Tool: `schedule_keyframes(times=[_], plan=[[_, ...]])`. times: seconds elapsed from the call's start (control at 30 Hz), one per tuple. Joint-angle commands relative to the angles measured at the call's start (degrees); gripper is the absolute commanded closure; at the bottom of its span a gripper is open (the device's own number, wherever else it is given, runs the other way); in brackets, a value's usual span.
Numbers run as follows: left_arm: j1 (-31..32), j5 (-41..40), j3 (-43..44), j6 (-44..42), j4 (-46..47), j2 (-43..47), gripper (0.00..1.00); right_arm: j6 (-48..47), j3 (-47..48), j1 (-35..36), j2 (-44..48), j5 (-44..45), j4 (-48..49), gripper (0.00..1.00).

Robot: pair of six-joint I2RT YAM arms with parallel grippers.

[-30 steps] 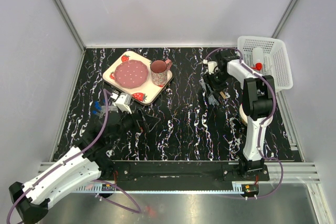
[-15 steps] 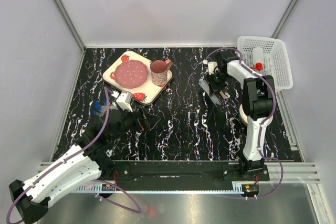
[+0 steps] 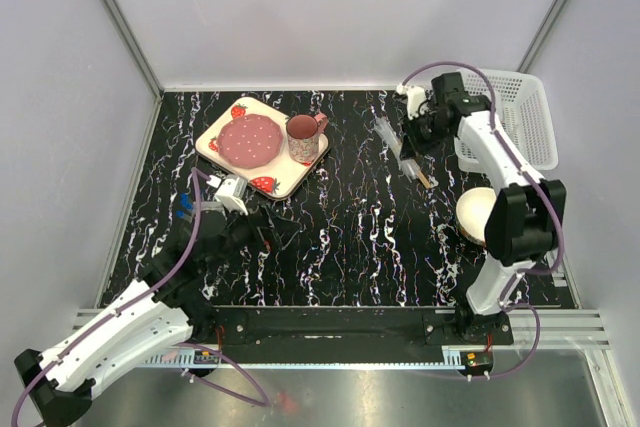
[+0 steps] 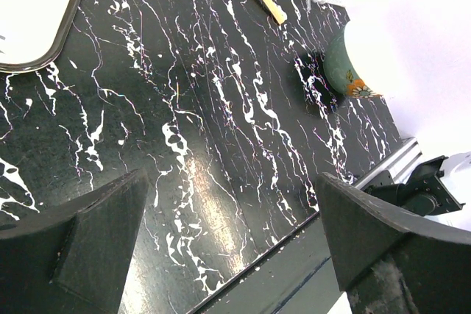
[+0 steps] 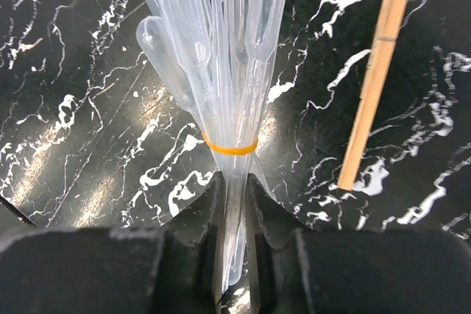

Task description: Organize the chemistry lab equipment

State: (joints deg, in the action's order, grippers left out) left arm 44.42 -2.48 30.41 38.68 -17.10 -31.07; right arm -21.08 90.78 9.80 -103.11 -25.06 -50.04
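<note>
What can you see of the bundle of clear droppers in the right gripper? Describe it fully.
The droppers are several slim, translucent plastic pipettes with soft bulbs, bundled by an orange rubber band around their stems. The right gripper pinches the stems just behind the band, and the bulbs fan away from it. The bundle appears held clear of the black marbled table, apart from the wooden stick lying beside it.

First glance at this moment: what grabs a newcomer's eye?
The right claw pinching a bundle of clear droppers, tied with an orange band, over the black marbled table. Next, the strawberry-print tray with pink plate and mug at the far left.
</note>
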Motion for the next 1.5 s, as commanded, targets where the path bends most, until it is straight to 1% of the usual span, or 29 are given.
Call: schedule_keyframes(times=[0.0,0.13,0.17,0.2,0.4,0.63,0.8,0.93,0.97,1.03,1.07,1.13,1.17,1.23,1.27,1.3,1.33,1.47], plan=[[-0.3,-1.82,2.28,0.08,0.49,1.27,0.01,-2.3,3.08,-3.55,6.33,-1.92,-1.72,0.84],[-0.22,-1.91,2.37,0.08,0.23,1.45,0.01,-3.35,6.5,-9.18,8.1,-1.05,-2.08,0.83],[-0.3,-1.91,2.37,0.0,0.32,1.45,0.01,-3.53,7.03,-12.23,8.01,0.09,-2.16,0.82],[-0.3,-1.91,2.46,0.0,0.23,1.36,0.01,-3.79,7.74,-13.31,7.84,0.62,-2.17,0.82],[-0.3,-1.91,2.81,-0.27,0.32,1.01,0.01,-4.93,13.53,-21.74,3.36,7.12,-0.85,0.81],[-0.3,-2.09,2.9,-0.18,-0.48,1.45,0.01,-5.64,20.04,-27.72,-5.6,9.68,-0.5,0.78],[-0.3,-2.27,3.07,-0.18,-0.91,1.45,0.01,-6.34,22.94,-28.7,-10.88,11.87,-0.41,0.74],[-0.3,-2.53,3.42,-0.35,-1.26,1.45,0.01,-5.99,24.88,-29.14,-13.08,12.32,-0.67,0.62],[-0.3,-2.7,3.6,-0.36,-1.35,1.45,0.01,-5.9,25.23,-29.14,-13.17,12.05,-0.67,0.56],[-0.3,-2.97,3.77,-0.62,-1.97,1.36,0.01,-5.64,25.67,-29.14,-12.73,11.09,-0.94,0.48],[-0.3,-3.23,4.04,-0.79,-2.06,1.45,0.01,-5.55,25.59,-29.14,-12.03,9.95,-0.94,0.4],[-0.3,-3.67,4.39,-0.97,-2.76,1.45,0.01,-5.2,25.32,-29.14,-11.15,8.37,-1.11,0.35],[-0.3,-3.93,4.65,-1.32,-3.11,1.45,0.01,-5.02,25.06,-29.23,-10.02,5.92,-1.11,0.3],[-0.3,-4.29,5.09,-1.58,-3.55,1.45,0.01,-5.2,23.48,-29.14,-8.69,2.66,-1.55,0.25],[-0.39,-4.63,5.27,-1.76,-3.73,1.45,0.01,-5.11,22.87,-29.14,-7.21,-1.01,-1.72,0.23],[-0.3,-4.81,5.44,-1.94,-4.16,1.54,0.01,-4.85,21.47,-29.14,-6.5,-2.87,-1.81,0.2],[-0.39,-4.9,5.71,-2.02,-4.25,1.54,0.01,-4.76,20.58,-29.05,-5.71,-6.72,-1.81,0.19],[-0.39,-5.78,6.59,-2.73,-5.39,1.54,0.01,-3.97,17.24,-29.05,-1.93,-16.41,-1.81,0.15]])
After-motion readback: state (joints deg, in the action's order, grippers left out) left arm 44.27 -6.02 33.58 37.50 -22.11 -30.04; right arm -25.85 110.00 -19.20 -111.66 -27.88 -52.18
